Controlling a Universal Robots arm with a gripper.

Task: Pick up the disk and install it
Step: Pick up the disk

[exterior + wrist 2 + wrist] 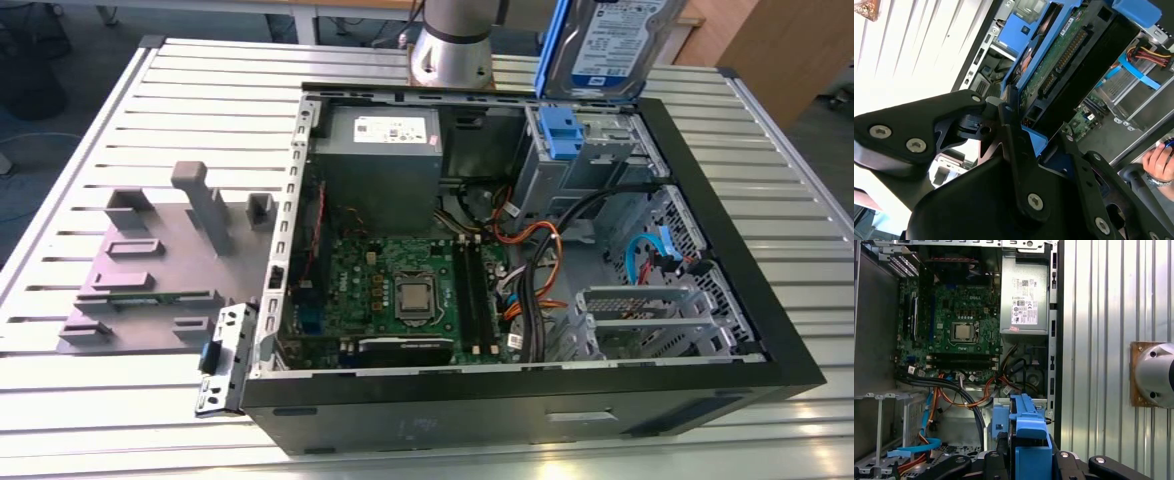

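My pincer point(1036, 120) is clenched on the disk point(607, 45), held upright above the drive bay point(583, 150). Pickup is done; installing is in hand, and calls for squaring carrier with bay.

The blue-framed silver disk point(607, 45) stands upright above the drive bay point(601, 160).

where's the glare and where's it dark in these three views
exterior view: glare streaks the ribbed grey metal table; second wrist view: the table is washed out to white, while the black gripper sits in shadow, shut on the silver hard drive in its blue plastic carrier; first wrist view: evenly lit, table slats bright.
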